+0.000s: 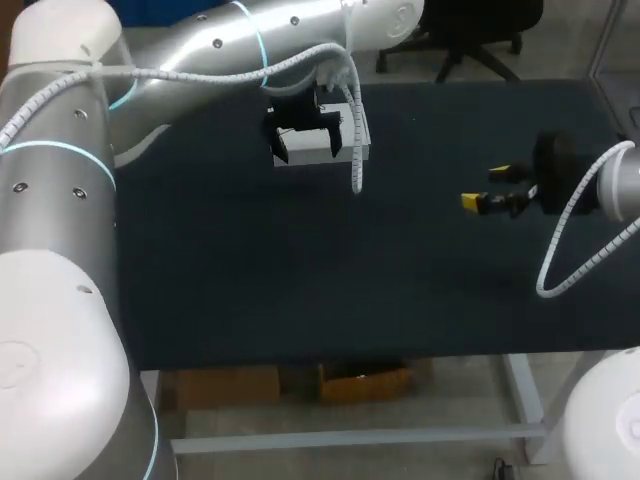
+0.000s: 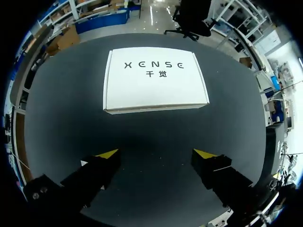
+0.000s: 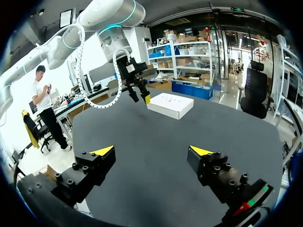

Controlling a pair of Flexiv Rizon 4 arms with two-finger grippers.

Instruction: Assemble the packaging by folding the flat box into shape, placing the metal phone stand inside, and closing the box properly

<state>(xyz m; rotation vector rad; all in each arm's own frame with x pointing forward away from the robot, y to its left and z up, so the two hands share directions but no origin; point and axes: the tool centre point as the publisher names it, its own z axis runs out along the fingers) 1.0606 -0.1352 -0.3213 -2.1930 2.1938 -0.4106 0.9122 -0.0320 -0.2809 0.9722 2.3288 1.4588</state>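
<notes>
Flat white box [image 2: 155, 80], long axis across table [image 1: 300, 280]

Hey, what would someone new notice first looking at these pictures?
The white box, closed and lying flat on the dark table, stands out first. The left gripper hangs open just in front of it. The right gripper is open too, off to the right, holding nothing.

Left arm [image 1: 250, 40], right arm [image 1: 612, 190]: jaws apart.
</notes>
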